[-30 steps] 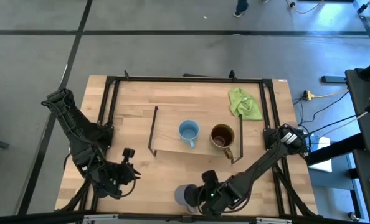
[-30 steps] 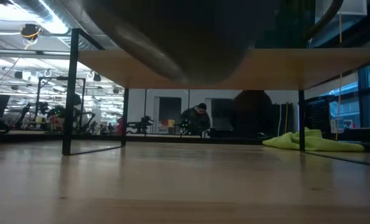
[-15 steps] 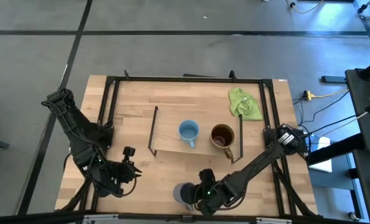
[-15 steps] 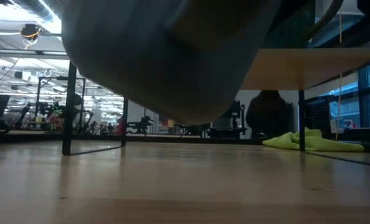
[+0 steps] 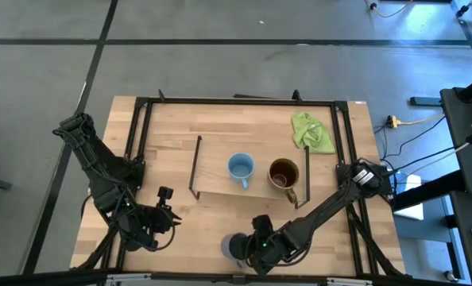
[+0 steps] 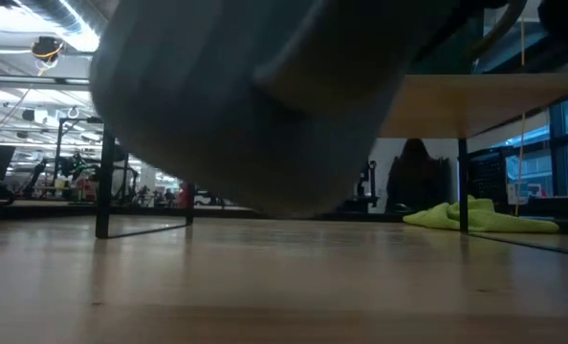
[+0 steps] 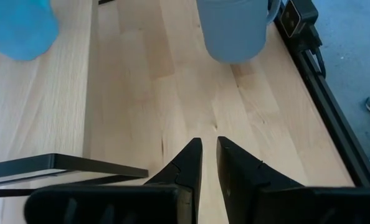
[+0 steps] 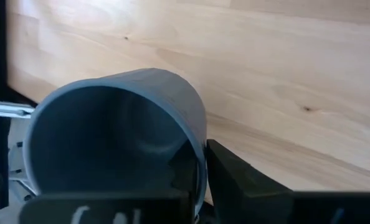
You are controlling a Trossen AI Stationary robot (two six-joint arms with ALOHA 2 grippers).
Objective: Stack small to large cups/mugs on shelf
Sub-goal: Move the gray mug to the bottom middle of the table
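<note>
The left gripper [image 5: 170,220] hovers near the table's front-left, its fingers [image 7: 188,163] nearly together with only a narrow gap and nothing between them. On the shelf [image 5: 220,184] stand the light blue mug [image 5: 240,168] and, to its right, the brown mug [image 5: 283,172] (glossy dark inside). At the front edge the right gripper [image 5: 248,249] pinches the wall of the grey-blue mug [image 8: 110,137], one finger inside, one outside, the mug tilted. A lime-green cloth [image 5: 310,132] lies at the back right.

two mugs [image 5: 241,168] on shelf [image 5: 220,187], cloth [image 5: 311,132] behind
</note>
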